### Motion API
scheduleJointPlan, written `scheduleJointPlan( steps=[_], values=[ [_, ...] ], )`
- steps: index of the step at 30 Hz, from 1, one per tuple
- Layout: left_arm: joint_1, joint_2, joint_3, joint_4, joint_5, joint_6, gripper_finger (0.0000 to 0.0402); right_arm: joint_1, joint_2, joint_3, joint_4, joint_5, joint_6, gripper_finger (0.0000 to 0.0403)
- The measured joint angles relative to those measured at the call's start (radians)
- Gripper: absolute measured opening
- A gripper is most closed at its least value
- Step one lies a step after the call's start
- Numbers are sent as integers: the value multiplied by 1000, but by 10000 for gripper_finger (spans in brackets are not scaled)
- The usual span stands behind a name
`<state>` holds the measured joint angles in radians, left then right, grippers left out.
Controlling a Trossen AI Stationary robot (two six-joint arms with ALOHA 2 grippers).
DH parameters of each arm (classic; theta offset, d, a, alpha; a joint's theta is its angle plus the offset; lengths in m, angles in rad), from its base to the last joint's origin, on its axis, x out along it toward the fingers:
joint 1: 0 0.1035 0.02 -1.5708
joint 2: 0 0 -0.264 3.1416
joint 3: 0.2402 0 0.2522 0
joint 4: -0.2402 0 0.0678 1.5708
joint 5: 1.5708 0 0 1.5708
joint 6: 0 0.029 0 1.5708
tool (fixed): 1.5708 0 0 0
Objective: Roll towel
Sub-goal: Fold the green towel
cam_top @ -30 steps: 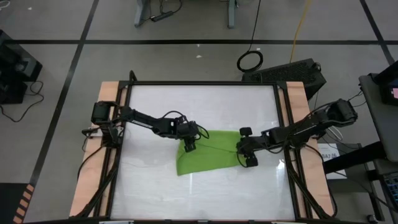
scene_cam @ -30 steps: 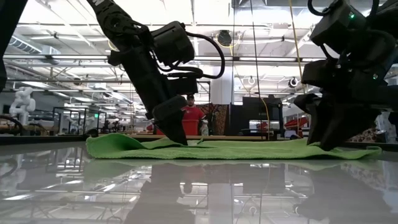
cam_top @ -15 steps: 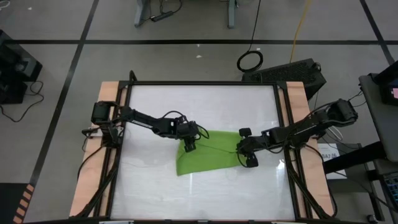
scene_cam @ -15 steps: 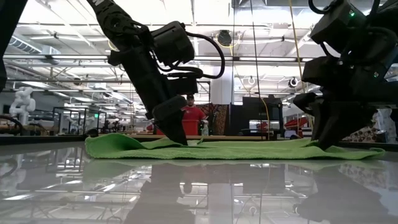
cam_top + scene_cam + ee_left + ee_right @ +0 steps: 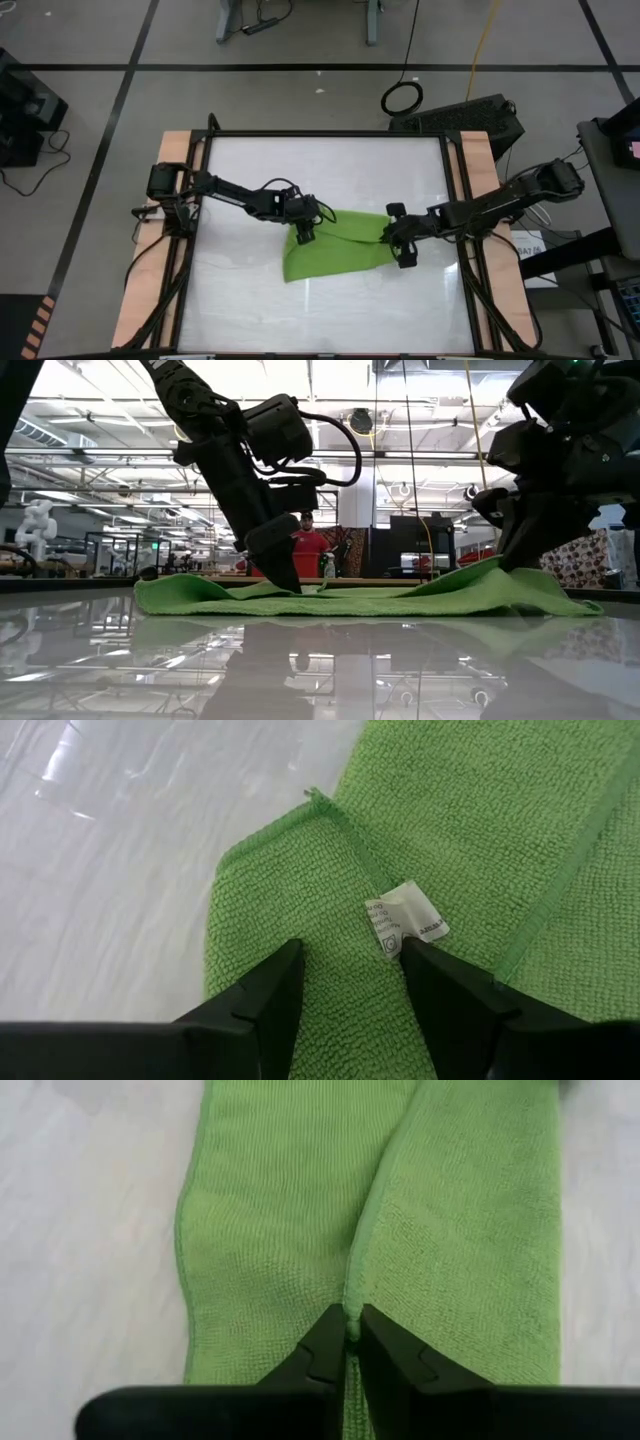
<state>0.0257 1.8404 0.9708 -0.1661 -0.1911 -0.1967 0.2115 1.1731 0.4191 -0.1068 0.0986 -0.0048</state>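
Green towel (image 5: 335,245) lies unrolled at desk (image 5: 250,180) centre; right hand (image 5: 346,1342) pinches its 3 o'clock edge, left hand (image 5: 345,985) spread, pressing down.

**Around the table: what else is in shot**

From above, the white table (image 5: 330,170) sits in its dark frame, wooden strips (image 5: 165,230) down both sides. Beyond the far edge, a coiled black cable ring (image 5: 402,98) lies on the grey floor, a yellow cable (image 5: 484,42) runs past it, and a black box (image 5: 470,117) sits by the far right corner. At table height, a person in a red shirt (image 5: 310,548) stands in the hall behind, and a white humanoid figure (image 5: 36,522) stands far left under ceiling lights.
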Motion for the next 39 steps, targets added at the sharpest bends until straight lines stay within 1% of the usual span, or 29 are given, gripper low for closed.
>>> scheduleJointPlan(
  steps=[5,14,17,21,23,25,32,34,39],
  values=[
    [0,0,0,0,0,1,182,-1,-8,0,-4,0,19,24],
    [0,0,0,0,0,2,182,-1,-8,0,-4,-1,30,69],
    [0,0,0,0,0,2,182,-1,-8,0,-4,1,30,70],
    [0,0,0,0,0,2,182,-1,-8,0,-4,4,43,57],
    [0,0,0,0,0,2,182,-1,-8,0,-4,3,45,56],
    [0,0,0,0,0,1,182,6,-8,0,-8,2,45,67],
    [0,0,0,0,0,0,182,23,21,0,-45,-1,49,125],
    [0,0,0,0,0,0,182,23,45,0,-36,-1,52,132],
    [0,0,0,0,0,0,182,23,111,0,2,0,44,134]
  ],
)
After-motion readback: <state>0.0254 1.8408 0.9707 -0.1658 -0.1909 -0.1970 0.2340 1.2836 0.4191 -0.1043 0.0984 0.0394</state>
